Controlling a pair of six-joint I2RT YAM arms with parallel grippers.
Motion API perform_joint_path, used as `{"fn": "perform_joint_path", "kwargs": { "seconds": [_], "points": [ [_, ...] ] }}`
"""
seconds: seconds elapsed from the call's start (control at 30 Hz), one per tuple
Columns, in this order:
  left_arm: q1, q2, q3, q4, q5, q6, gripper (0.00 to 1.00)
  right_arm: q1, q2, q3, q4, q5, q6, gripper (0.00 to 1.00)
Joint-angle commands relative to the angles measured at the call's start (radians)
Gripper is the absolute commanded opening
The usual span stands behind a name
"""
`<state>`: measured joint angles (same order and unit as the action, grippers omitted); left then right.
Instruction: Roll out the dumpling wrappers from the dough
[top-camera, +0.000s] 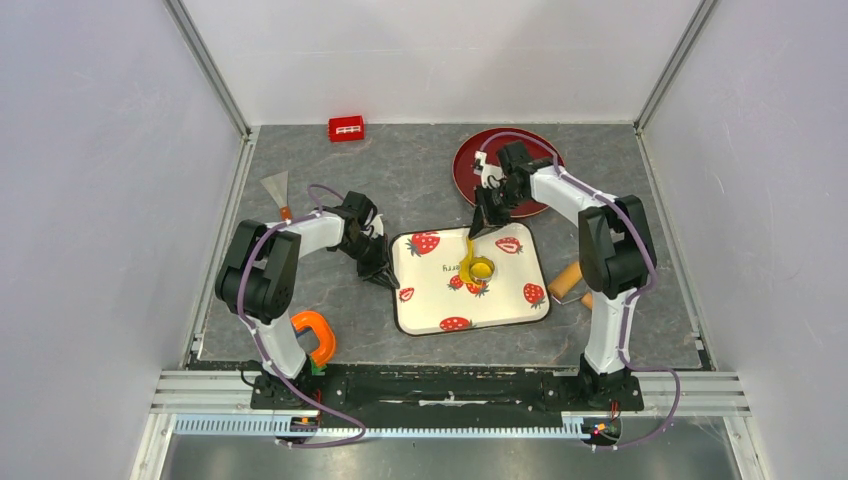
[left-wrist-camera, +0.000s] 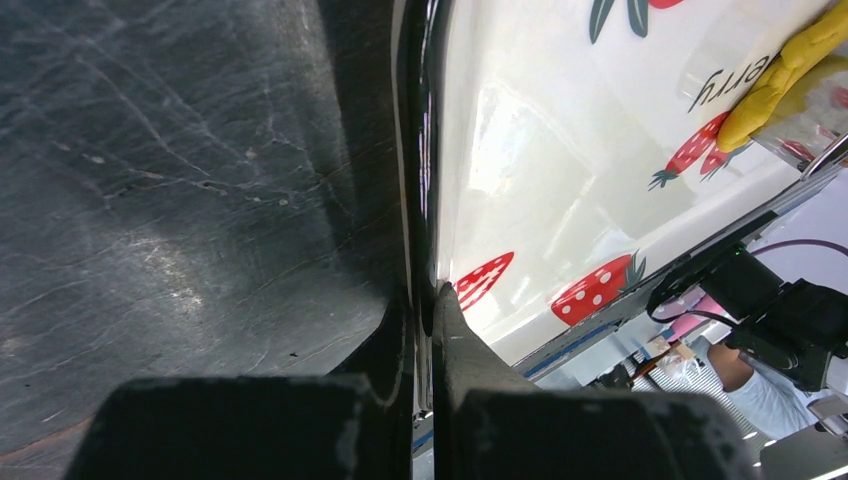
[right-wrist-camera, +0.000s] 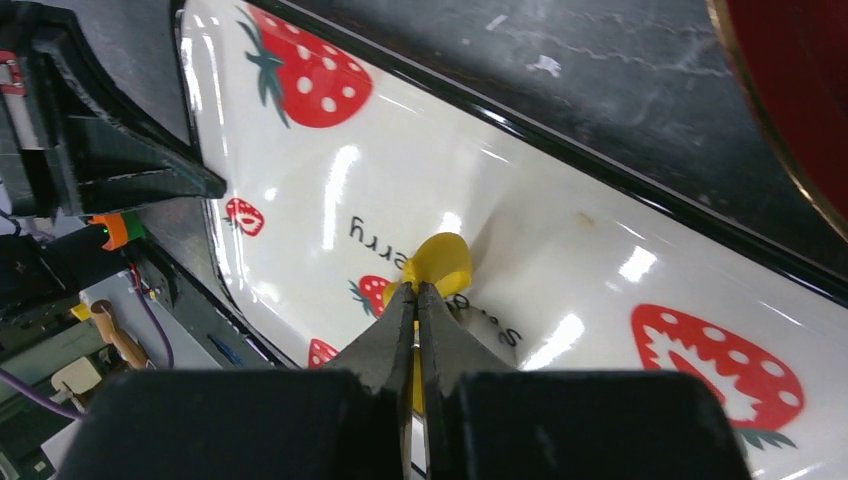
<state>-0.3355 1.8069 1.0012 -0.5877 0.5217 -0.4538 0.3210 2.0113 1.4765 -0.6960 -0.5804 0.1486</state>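
A white strawberry-print tray (top-camera: 430, 300) lies in the middle of the table. On it is a small round yellow dumpling wrapper (top-camera: 481, 269), which seems to sit inside a shiny ring. A ragged strip of yellow dough (top-camera: 469, 248) rises from it to my right gripper (top-camera: 474, 232). That gripper (right-wrist-camera: 415, 290) is shut on the dough (right-wrist-camera: 445, 262) just above the tray. My left gripper (top-camera: 388, 275) is shut on the tray's left rim (left-wrist-camera: 425, 180), one finger on each side. In the left wrist view the dough (left-wrist-camera: 790, 80) shows at top right.
A red plate (top-camera: 468, 172) sits behind the right gripper. A tan wooden roller (top-camera: 565, 280) lies right of the tray. A red block (top-camera: 346, 128) is at the back, a scraper (top-camera: 277, 190) at the far left, and an orange round tool (top-camera: 315, 335) by the left arm's base.
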Motion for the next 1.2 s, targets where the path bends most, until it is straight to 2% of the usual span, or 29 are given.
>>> {"fn": "perform_joint_path", "kwargs": {
  "seconds": [0.0,0.13,0.53,0.97,1.17],
  "points": [
    [-0.028,0.041,0.000,-0.014,-0.118,0.086,0.02,0.032,0.016,0.076,-0.026,-0.066,0.005,0.02],
    [-0.030,0.049,0.007,-0.016,-0.113,0.084,0.02,0.076,0.015,0.099,-0.055,-0.079,-0.002,0.02],
    [-0.042,0.058,0.014,-0.024,-0.116,0.081,0.02,0.149,-0.094,0.021,-0.094,-0.144,-0.019,0.02],
    [-0.044,0.071,0.023,-0.024,-0.127,0.076,0.02,0.162,-0.273,-0.110,-0.147,-0.162,-0.046,0.03],
    [-0.045,0.081,0.024,-0.024,-0.127,0.078,0.02,0.162,-0.356,-0.138,-0.158,-0.116,-0.033,0.03]
  ]
}}
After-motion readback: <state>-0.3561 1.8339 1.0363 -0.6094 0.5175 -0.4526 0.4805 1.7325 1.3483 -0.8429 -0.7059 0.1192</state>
